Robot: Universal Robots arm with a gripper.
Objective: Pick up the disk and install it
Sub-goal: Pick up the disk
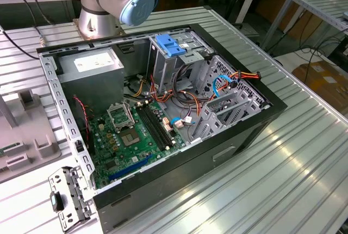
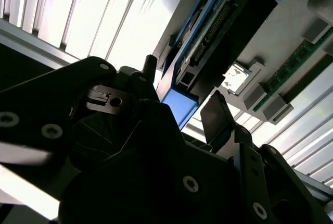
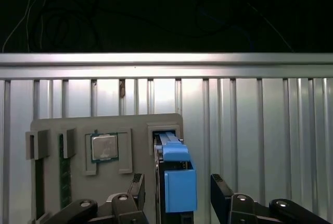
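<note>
In the first wrist view the gripper [image 3: 178, 186] is seen released, its fingers [image 3: 220, 193] spread to either side of the disk [image 3: 179, 169], with a gap left on each side. The disk is stood on edge between them, in a slot of the grey holder [image 3: 140, 125]. A processor [image 3: 104, 147] is seated in the holder just beside the gripper, and the holder is laid on the slatted desk [image 3: 260, 130].

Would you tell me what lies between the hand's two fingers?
In the first wrist view, the disk stands on edge between the fingers of the hand, a bare gap on each side.
</note>
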